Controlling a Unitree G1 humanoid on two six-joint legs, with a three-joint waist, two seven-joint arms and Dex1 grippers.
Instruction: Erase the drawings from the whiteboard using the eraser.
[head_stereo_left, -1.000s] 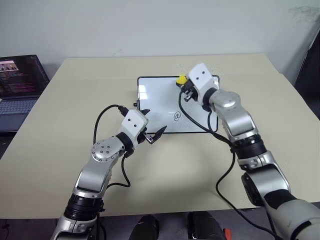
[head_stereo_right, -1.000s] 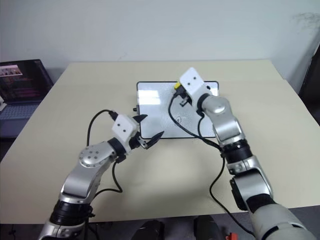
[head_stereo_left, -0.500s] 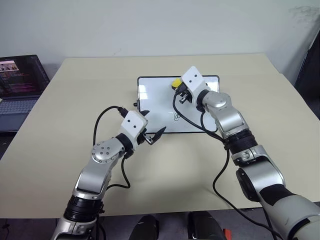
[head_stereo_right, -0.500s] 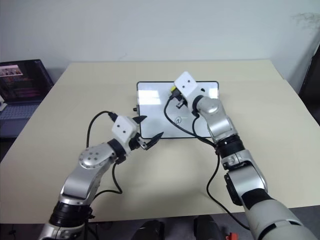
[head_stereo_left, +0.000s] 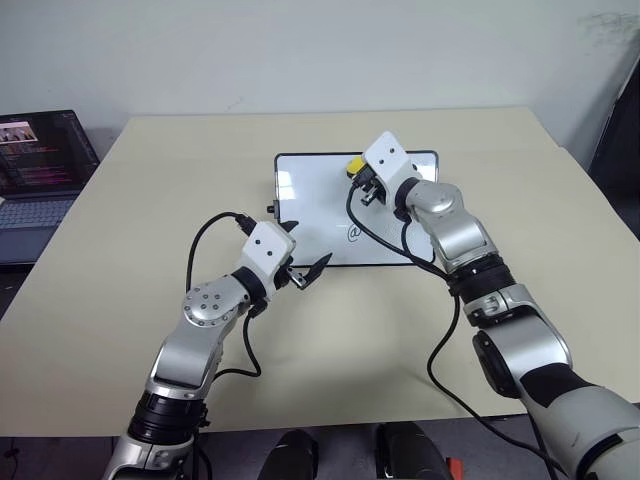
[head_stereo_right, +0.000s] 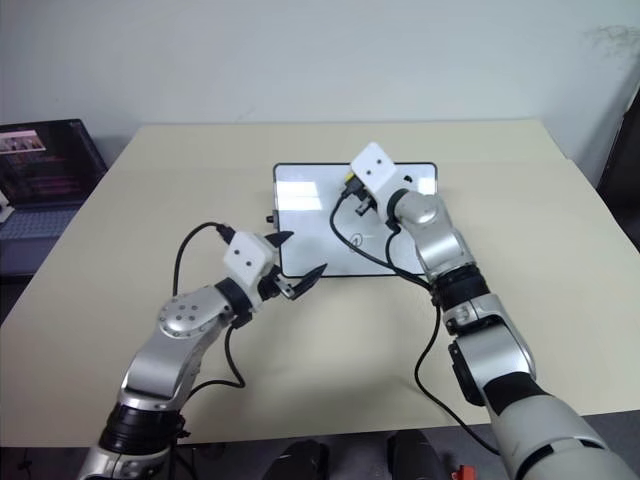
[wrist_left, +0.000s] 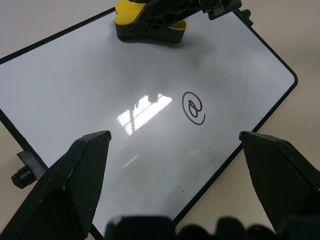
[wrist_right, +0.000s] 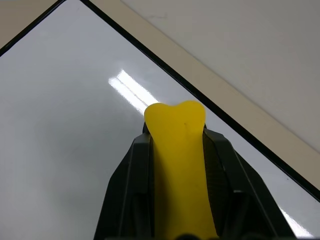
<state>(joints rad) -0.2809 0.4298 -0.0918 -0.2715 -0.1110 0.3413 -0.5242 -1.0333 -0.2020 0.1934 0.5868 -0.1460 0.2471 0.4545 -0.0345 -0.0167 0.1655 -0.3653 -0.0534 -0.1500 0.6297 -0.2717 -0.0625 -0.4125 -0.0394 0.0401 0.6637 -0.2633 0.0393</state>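
The whiteboard (head_stereo_left: 310, 200) stands tilted in the middle of the table, with an @-like swirl drawing (head_stereo_left: 353, 233) near its front edge, also plain in the left wrist view (wrist_left: 193, 107). My right gripper (head_stereo_left: 358, 172) is shut on the yellow eraser (head_stereo_left: 354, 165), whose dark underside rests on the board near its far edge. The right wrist view shows the eraser (wrist_right: 180, 165) pinched between the two black fingers over the glossy board (wrist_right: 60, 100). My left gripper (head_stereo_left: 306, 244) stands open at the board's near left corner, with nothing between its fingers (wrist_left: 75, 170).
An open laptop (head_stereo_left: 40, 165) sits off the table's left side. Black cables hang from both wrists, and the right one (head_stereo_left: 385, 240) drapes over the board. The tan table (head_stereo_left: 150, 200) has bare room around the board on every side.
My right gripper slid the eraser slightly left along the board's far edge, then began to move slightly back to the right. The left arm has not moved.
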